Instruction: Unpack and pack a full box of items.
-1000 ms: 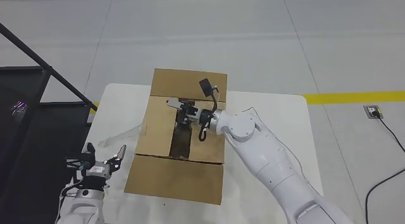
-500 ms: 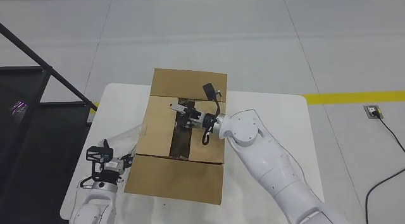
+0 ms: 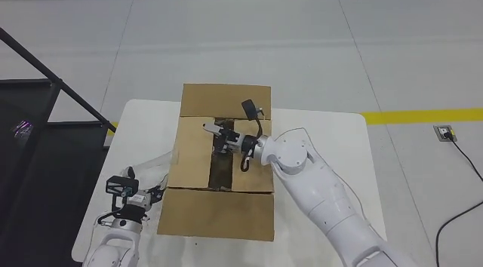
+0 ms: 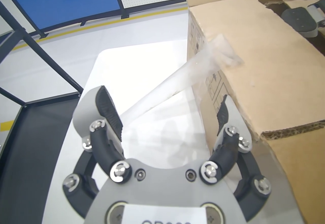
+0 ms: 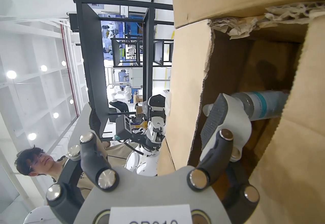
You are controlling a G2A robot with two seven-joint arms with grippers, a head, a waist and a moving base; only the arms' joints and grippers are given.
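Left claw (image 4: 162, 96), spread open, has slid up beside the box (image 3: 193, 154) at lower left; my right claw (image 3: 217, 134) stays open across a flap (image 5: 188, 70), so I judge unpacking barely begun.

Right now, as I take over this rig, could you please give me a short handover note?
Left gripper: open, beside the near corner of the box, with a loose tape strip running between its fingers.
Right gripper: open, straddling a flap edge at the box's top gap.
Done: end flaps folded out.
To do: lift out the bottle lying inside, then repack.
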